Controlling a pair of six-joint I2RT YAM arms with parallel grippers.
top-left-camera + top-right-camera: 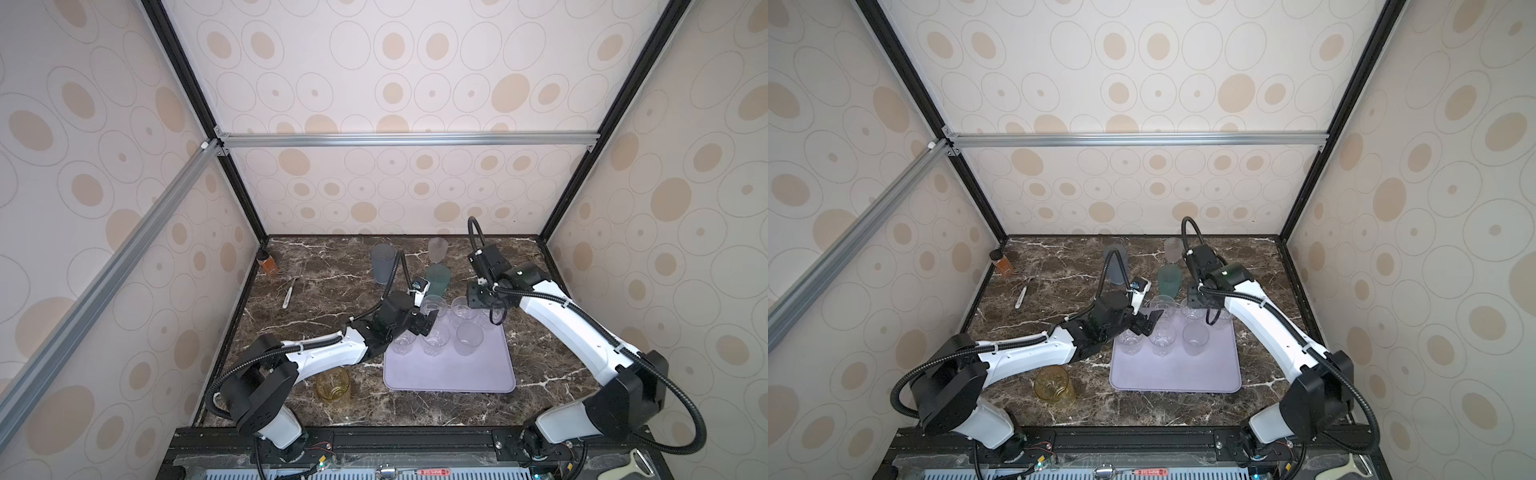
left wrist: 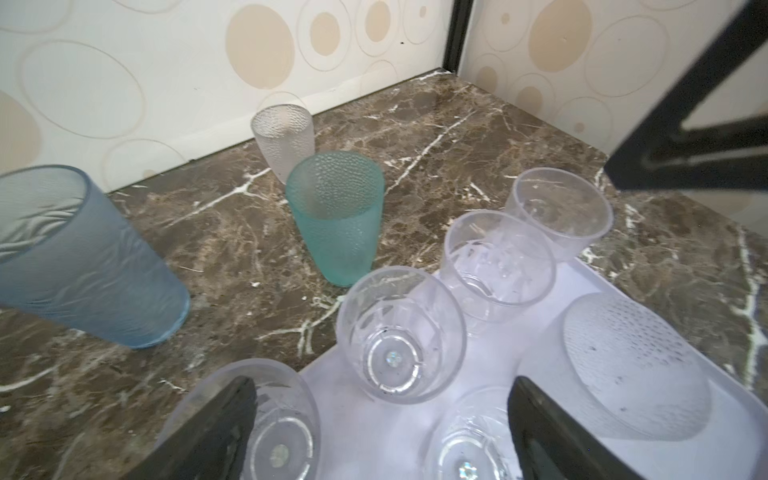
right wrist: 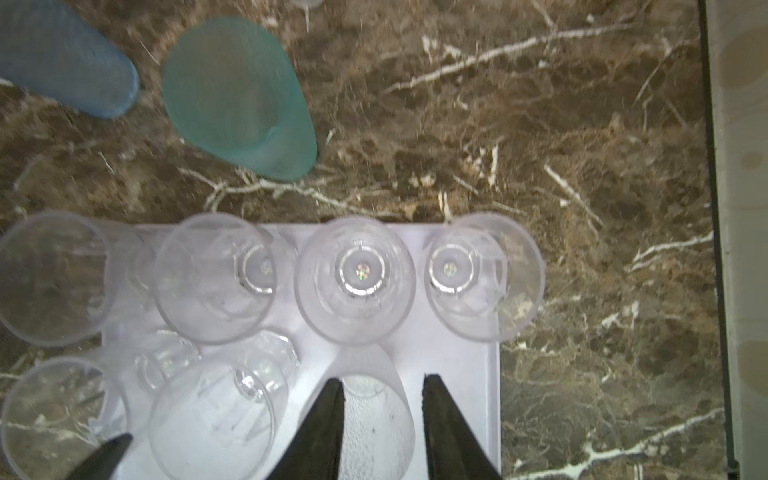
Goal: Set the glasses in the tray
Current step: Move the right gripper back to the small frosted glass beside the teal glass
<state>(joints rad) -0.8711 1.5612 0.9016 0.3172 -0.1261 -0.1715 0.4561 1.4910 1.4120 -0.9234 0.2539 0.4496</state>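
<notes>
Lavender tray (image 1: 449, 374), teal glass (image 1: 437, 279).

Roughly six glasses (image 1: 435, 340) upright on tray (image 1: 449, 374).

Marble tabletop (image 1: 552, 357): tray (image 1: 449, 376), tumblers (image 1: 332, 386), bottle (image 1: 267, 264), utensil (image 1: 289, 293)

This was a robotics lab test cell dressed up as a kitchen, not a real home. Aluminium framing (image 1: 390, 139) boxed in the workspace, and its wall panels (image 1: 415, 62) wore beige circle-patterned wallpaper. The tabletop (image 1: 332, 274) had a dark brown marble finish. A left arm (image 1: 324, 353) and a right arm (image 1: 561, 320) stood on a black rail (image 1: 415, 438) at the front edge, with thin loose wiring (image 1: 320, 451) showing there. Kitchen props sat about: a teal tumbler (image 1: 437, 278), a lavender tray (image 1: 449, 374), a spice bottle (image 1: 269, 264) and a fork (image 1: 289, 293).
</notes>
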